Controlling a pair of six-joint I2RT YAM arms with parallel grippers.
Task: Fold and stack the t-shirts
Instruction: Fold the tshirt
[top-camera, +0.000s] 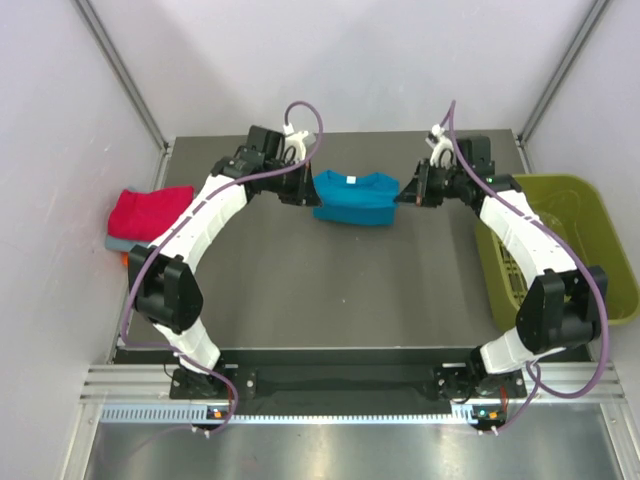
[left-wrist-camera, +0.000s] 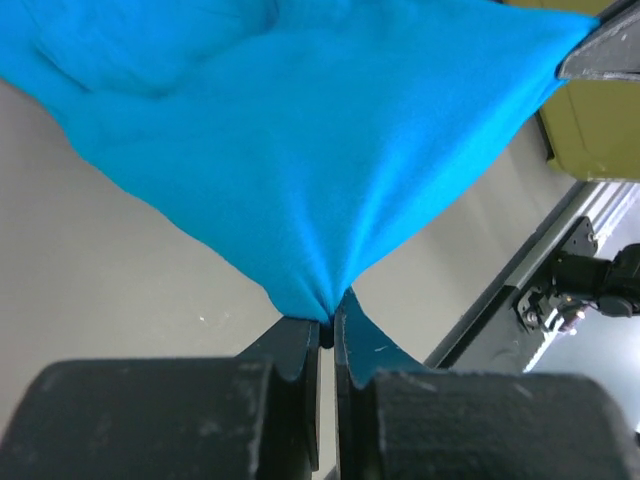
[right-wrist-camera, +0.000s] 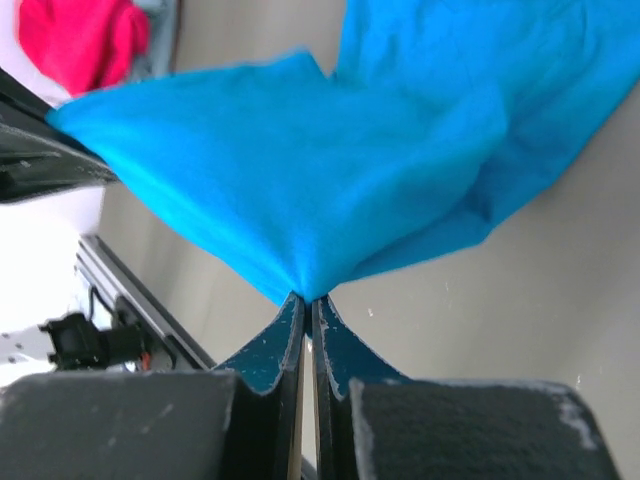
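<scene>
Two robot arms hold a teal-blue t-shirt (top-camera: 355, 197) between them at the far middle of the table (top-camera: 330, 300). The left arm (top-camera: 200, 225) reaches in from one side and the right arm (top-camera: 520, 235) from the other. The left jaws are pinched shut on a small peak of cloth at the shirt's left edge (left-wrist-camera: 300, 290), and the right jaws are closed the same way on a gather at its right edge (right-wrist-camera: 300, 270). The fabric fans out taut from both grips. From above the shirt looks already doubled over, collar toward the far side; how much of it rests on the table cannot be told.

Each grip looks thin, only a corner of soft cloth between narrow tips. A hard pull apart could likely drag the fabric free on one side, dropping that end and spoiling the fold. An uneven lift or an early release might also leave the edges skewed or the loose lower layer bunched.

The finished stack sits at the table's left edge, well apart from the shirt: a magenta-red shirt (top-camera: 150, 210) on top, a grey one (top-camera: 118, 243) and a sliver of orange (top-camera: 126, 258) beneath. The left arm's own forearm lies between the teal shirt and that pile, so carrying it across would probably need care. An olive-green bin (top-camera: 600, 250) stands at the right, close beside the right arm.
</scene>
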